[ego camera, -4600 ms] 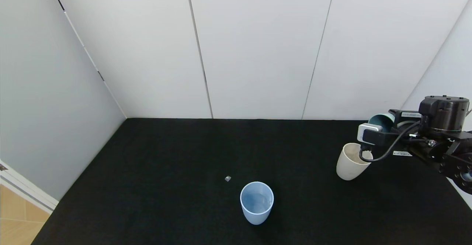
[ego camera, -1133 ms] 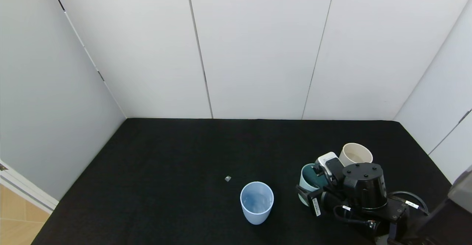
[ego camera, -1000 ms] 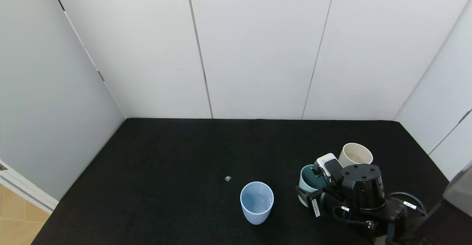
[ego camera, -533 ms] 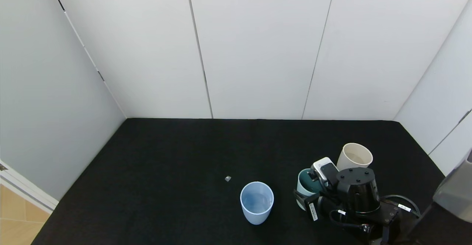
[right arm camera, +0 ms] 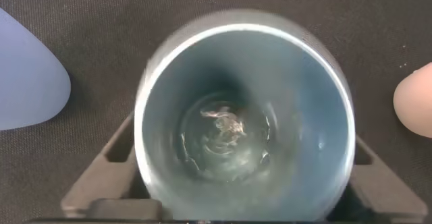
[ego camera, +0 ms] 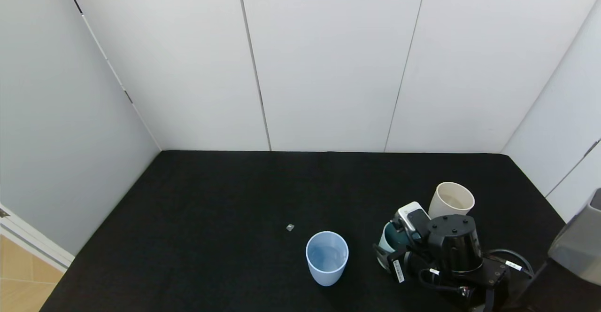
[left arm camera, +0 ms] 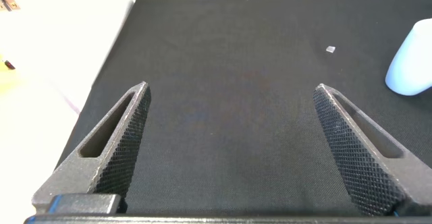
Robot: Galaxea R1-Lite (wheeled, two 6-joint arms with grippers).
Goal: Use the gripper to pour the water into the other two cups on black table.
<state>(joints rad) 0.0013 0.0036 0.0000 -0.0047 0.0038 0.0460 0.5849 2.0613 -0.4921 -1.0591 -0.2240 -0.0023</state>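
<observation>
My right gripper (ego camera: 393,239) is opening around the teal-green cup (ego camera: 387,243), which stands upright on the black table (ego camera: 211,199), between the pale blue cup (ego camera: 327,258) and the cream cup (ego camera: 450,200). In the right wrist view the teal-green cup (right arm camera: 243,116) fills the frame with a finger (right arm camera: 108,166) on each side. A little water (right arm camera: 226,133) glints at its bottom. The blue cup (right arm camera: 27,75) and the cream cup (right arm camera: 415,99) show at the edges. My left gripper (left arm camera: 229,99) is open and empty over bare table, with the blue cup (left arm camera: 412,65) farther off.
A small grey bit (ego camera: 289,227) lies on the table just behind the blue cup; it also shows in the left wrist view (left arm camera: 330,49). White panel walls (ego camera: 328,67) close in the table at the back and sides. A grey arm part (ego camera: 575,248) is at the right edge.
The right gripper brought the teal-green cup from tilted over the cream cup to upright between the two cups. In the last second it shifted slightly toward the front and sank.
</observation>
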